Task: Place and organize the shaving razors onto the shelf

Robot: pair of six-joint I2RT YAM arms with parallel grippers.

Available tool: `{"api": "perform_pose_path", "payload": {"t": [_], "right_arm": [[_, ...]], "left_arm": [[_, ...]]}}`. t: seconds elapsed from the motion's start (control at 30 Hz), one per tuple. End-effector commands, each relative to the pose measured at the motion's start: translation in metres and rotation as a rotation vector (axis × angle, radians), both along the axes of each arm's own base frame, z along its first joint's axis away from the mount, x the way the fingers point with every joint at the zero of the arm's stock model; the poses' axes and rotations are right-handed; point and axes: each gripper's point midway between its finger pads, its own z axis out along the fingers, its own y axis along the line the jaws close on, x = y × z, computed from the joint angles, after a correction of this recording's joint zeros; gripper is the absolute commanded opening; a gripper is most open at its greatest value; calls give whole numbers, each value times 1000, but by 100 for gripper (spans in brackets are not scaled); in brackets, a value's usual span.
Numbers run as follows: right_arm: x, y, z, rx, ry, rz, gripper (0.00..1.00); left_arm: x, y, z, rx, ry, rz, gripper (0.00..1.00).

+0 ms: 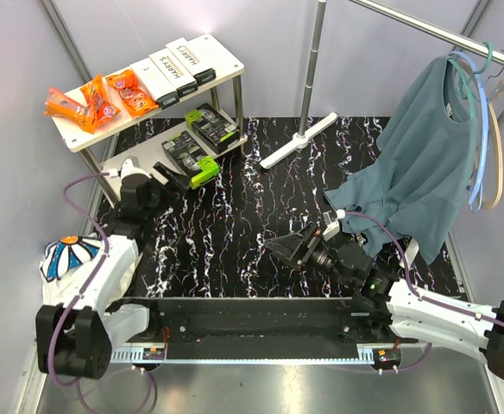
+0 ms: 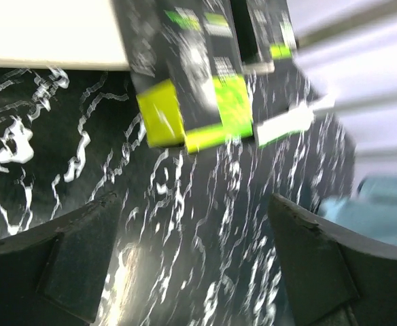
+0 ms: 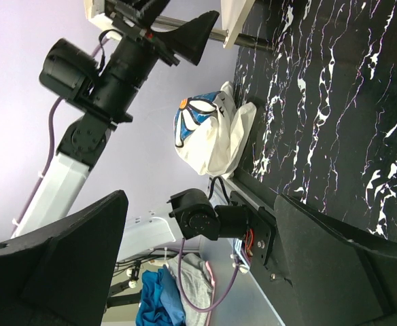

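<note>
The left pincer [image 1: 166, 178] is open and empty; the black-and-lime-green rectangular razor pack [image 1: 193, 166] lies just ahead of its fingertips, overhanging the lower board of the white two-level metal-legged shelf [image 1: 224, 59]. Judged step: seating this pack; the next move calls for a short forward push. The right pincer [image 1: 298, 247] is open, holding nothing.

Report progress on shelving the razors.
Done: orange packets and Harry's boxes sit atop the shelf; two black-and-green packs on its lower board. In hand: nothing; left gripper open by the front pack, right gripper open. Left: that pack seems to overhang the edge, likely needs straightening.
</note>
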Motion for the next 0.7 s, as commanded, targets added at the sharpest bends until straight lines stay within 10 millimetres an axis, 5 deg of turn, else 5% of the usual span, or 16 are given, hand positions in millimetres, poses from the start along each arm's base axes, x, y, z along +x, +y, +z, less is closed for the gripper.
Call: {"api": "perform_pose_path", "payload": {"t": [0.0, 0.13, 0.3, 0.47, 0.67], "right_arm": [[-2, -5, 2, 3, -17, -11, 100], [-1, -9, 0, 0, -13, -25, 99], [-1, -16, -2, 3, -5, -50, 100], [-1, -23, -5, 0, -1, -71, 100], [-1, -27, -4, 8, -4, -83, 100]], "left_arm": [[-17, -10, 3, 213, -45, -95, 86], [-26, -22, -3, 320, -32, -156, 71], [-26, -54, -13, 377, -14, -268, 39], [-19, -84, -32, 423, 58, -357, 28], [3, -97, -61, 471, 172, -385, 15]]}}
